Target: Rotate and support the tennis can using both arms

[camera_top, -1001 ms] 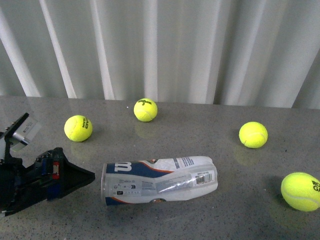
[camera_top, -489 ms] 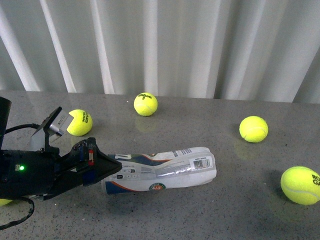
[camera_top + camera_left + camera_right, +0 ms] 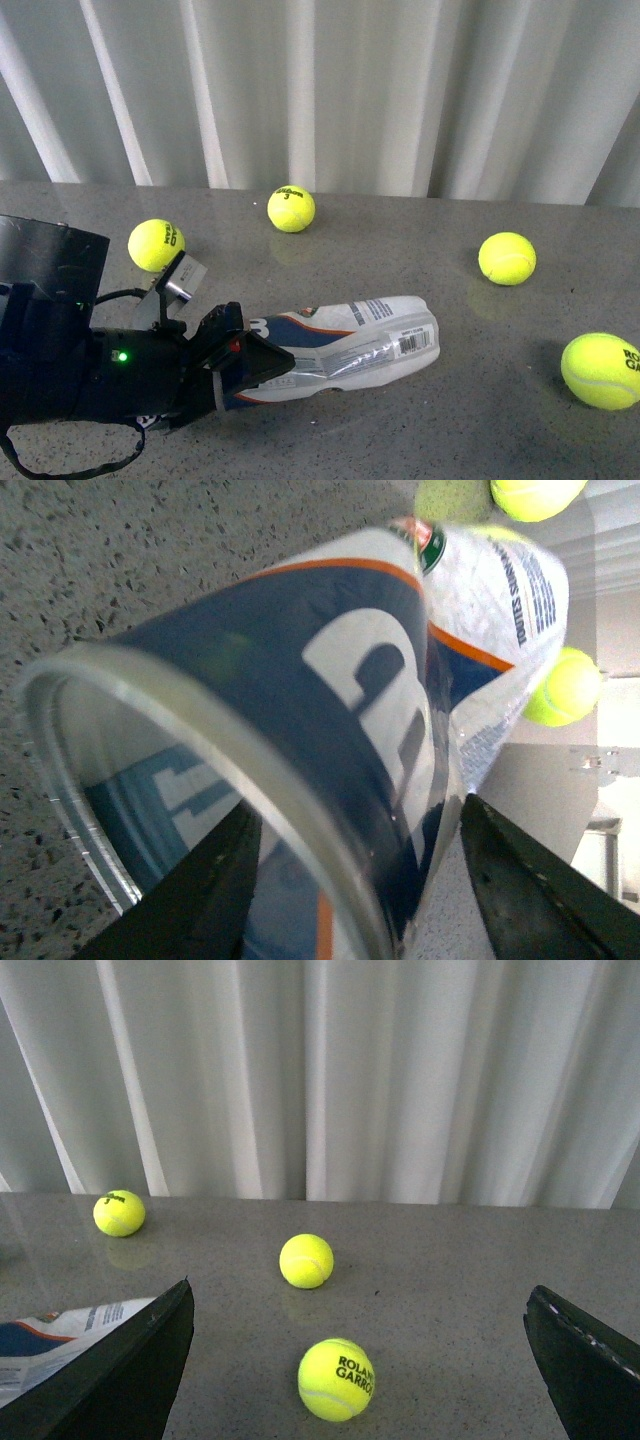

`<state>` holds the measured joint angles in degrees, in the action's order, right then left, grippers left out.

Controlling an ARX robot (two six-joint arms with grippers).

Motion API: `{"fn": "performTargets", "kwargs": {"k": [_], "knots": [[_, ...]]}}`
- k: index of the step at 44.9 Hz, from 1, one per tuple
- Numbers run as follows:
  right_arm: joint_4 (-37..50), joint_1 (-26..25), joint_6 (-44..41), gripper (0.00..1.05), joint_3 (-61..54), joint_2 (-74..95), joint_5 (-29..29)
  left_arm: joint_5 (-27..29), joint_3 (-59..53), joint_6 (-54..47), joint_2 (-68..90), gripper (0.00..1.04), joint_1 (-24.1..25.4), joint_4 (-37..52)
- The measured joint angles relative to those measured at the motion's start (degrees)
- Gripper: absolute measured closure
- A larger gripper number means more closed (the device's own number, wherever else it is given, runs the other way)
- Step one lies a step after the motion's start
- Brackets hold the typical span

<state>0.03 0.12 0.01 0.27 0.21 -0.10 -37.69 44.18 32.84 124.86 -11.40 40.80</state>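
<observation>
The tennis can lies on its side on the grey table, with its white, navy and orange label facing up and its open end pointing left. My left gripper is open at that open end. In the left wrist view the silver rim fills the frame, and the gripper has one black finger inside the can and one outside it. My right gripper is open over bare table and holds nothing. The can's far end shows beside one of its fingers. The right arm is out of the front view.
Tennis balls lie on the table: one at the back left, one at the back centre, one to the right and one at the far right. A "Roland Garros" ball sits between the right fingers. White curtains hang behind the table.
My left arm has moved right from the table's left edge, and its open fingers now straddle the wall at the can's open end. The can has shifted and tilted slightly.
</observation>
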Motion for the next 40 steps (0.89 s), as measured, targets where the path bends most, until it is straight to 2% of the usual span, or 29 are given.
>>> {"fn": "performTargets", "kwargs": {"k": [6,14,19,25,31,35,40], "knots": [[0.0,0.0,0.0,0.07,0.0,0.0,0.0,1.8,-0.1,4.7,1.5,0.69,-1.1,3.3],[0.0,0.0,0.0,0.07,0.0,0.0,0.0,0.6,-1.4,4.9,-1.2,0.99,-1.0,2.5],[0.0,0.0,0.0,0.07,0.0,0.0,0.0,1.4,-2.4,3.4,-5.7,1.0,-0.2,-1.3],[0.0,0.0,0.0,0.07,0.0,0.0,0.0,2.4,-3.0,-2.6,-13.9,1.0,1.0,-10.5],[0.0,0.0,0.0,0.07,0.0,0.0,0.0,6.5,0.5,-19.9,-29.4,1.0,0.1,-31.7],[0.0,0.0,0.0,0.07,0.0,0.0,0.0,10.9,7.0,-35.0,-36.6,1.0,-3.0,-46.8],[0.0,0.0,0.0,0.07,0.0,0.0,0.0,15.6,12.9,-46.9,-38.4,1.0,-5.9,-58.4]]}}
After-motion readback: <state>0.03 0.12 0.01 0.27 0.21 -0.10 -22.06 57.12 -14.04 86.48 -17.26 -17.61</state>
